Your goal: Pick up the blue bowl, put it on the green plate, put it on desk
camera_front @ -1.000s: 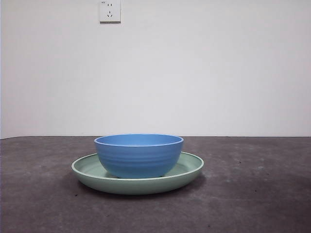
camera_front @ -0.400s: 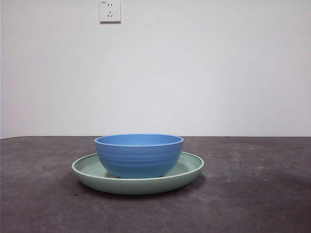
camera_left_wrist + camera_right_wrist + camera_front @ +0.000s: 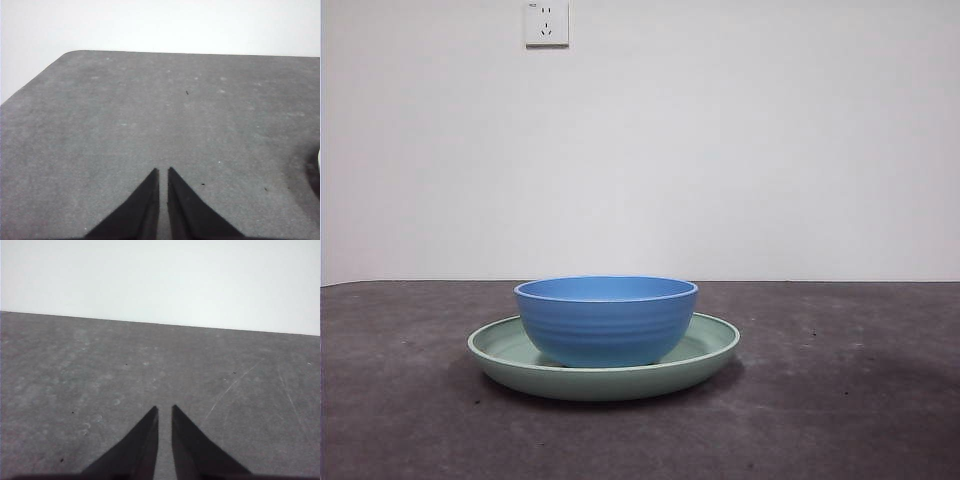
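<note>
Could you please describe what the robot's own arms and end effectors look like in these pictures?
Only the jaws show. The left end effector and the right end effector each have two matte black jaws, wedge-shaped and tapering to pointed tips. No cables, markings or arm links are visible, and no arm appears in the front view.

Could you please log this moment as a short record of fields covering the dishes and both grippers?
bowl: blue bowl upright, sitting in the green plate
plate: flat on the desk
left gripper: shut, empty, over bare desk
right gripper: shut, empty, over bare desk
contact: neither gripper touches the dishes
wall: socket above
</note>
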